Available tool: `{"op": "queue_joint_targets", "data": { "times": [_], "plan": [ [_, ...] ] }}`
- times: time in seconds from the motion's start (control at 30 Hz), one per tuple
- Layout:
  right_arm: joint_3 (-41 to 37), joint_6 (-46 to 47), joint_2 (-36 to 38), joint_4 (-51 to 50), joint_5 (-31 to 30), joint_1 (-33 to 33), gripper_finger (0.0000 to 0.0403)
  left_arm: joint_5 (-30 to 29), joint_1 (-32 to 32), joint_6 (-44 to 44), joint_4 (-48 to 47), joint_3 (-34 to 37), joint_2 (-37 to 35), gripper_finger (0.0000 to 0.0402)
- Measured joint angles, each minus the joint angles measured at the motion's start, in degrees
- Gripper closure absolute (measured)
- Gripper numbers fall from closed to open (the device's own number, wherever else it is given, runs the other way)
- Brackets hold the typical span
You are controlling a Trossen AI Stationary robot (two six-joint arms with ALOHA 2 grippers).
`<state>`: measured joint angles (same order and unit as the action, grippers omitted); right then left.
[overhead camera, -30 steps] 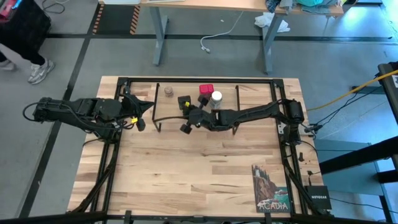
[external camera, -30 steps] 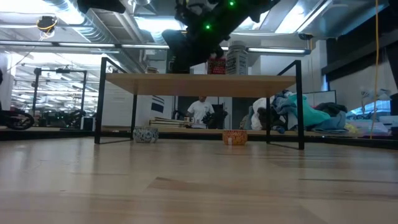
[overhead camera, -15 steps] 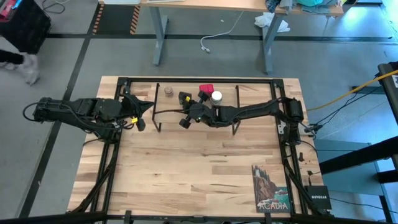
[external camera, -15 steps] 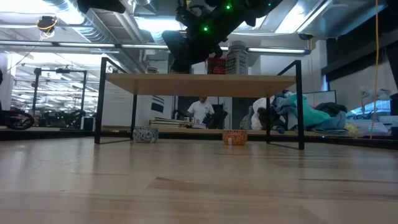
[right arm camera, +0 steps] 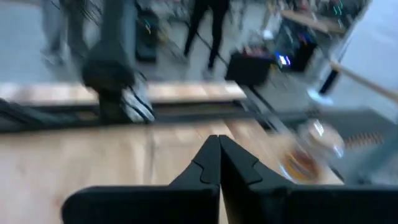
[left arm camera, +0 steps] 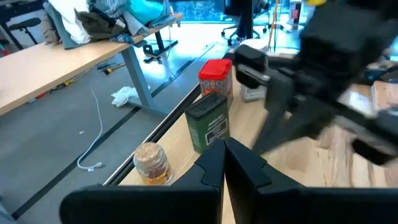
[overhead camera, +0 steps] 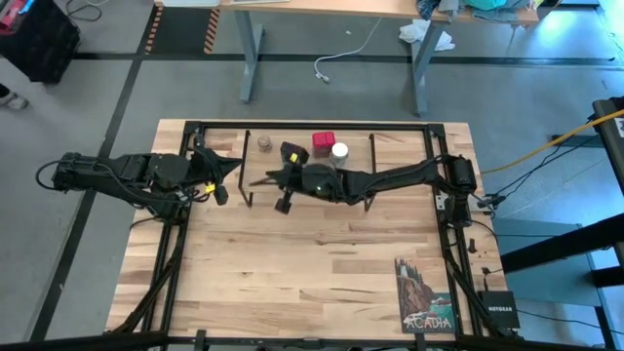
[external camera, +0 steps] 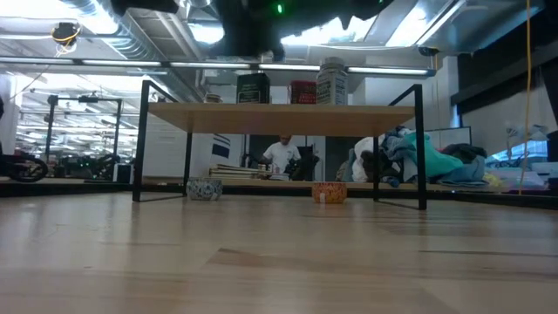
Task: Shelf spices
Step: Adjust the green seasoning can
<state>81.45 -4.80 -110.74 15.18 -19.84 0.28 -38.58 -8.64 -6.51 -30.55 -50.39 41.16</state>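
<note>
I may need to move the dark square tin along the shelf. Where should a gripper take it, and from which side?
Judging by its pose, grip the dark square tin across two flat opposite walls, just below the lid, coming down from above. It stands upright on the shelf, with the tan-grey jar and red tin apart on either side, so the top is freest.

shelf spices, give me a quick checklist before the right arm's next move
1. All four spices on the shelf: ok; the tan-grey jar, dark tin, red tin and white-capped jar stand in a row.
2. Containers upright: ok for the dark tin, red tin and white-capped jar in the low view; cannot tell for the tan-grey jar there.
3. Right gripper empty: ok, fingers shut on nothing.
4. Right gripper clear of the tins: ok, it sits off the dark tin's near side.
5. Left gripper out of the way: ok, shut, parked beside the shelf's left end.
</note>
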Motion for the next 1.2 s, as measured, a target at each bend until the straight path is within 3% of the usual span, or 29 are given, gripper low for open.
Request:
{"op": "queue_joint_targets", "data": {
  "times": [0.13, 0.23, 0.37, 0.47, 0.57, 0.77, 1.03, 1.2],
  "plan": [
    [1.88, -4.52, -0.02, 2.47, 0.37, 2.64, 0.0403, 0.01, 0.00, 0.50, 0.48, -0.04, 0.93, 0.0398],
    [6.62, -7.91, -0.02, -1.30, 1.08, 4.99, 0.0403, 0.96, 0.00, 2.09, 3.98, -0.04, 2.36, 0.0398],
    [14.30, -12.42, 0.88, -9.53, 1.41, 9.19, 0.0403, 6.68, 0.00, 6.77, 12.83, -0.04, 5.98, 0.0398],
    [19.25, -15.85, 3.50, -15.57, -1.83, 13.38, 0.0403, 7.54, -0.02, 10.66, 17.05, -0.04, 9.80, 0.0398],
    [23.18, -19.91, 7.45, -20.94, -8.20, 18.66, 0.0403, 7.29, 0.51, 15.07, 19.00, -0.04, 13.85, 0.0398],
    [24.79, -26.90, 15.21, -26.40, -27.79, 31.75, 0.0403, 7.84, 1.57, 29.10, 27.91, -0.04, 20.81, 0.0379],
    [24.83, -28.65, 19.93, -33.75, -54.51, 48.47, 0.0403, 8.54, 5.30, 37.31, 30.38, -1.25, 22.37, 0.0253],
    [24.79, -25.61, 19.98, -39.36, -65.35, 55.66, 0.0403, 11.04, 11.47, 36.62, 20.71, -8.02, 22.75, 0.0178]
  ]
}}
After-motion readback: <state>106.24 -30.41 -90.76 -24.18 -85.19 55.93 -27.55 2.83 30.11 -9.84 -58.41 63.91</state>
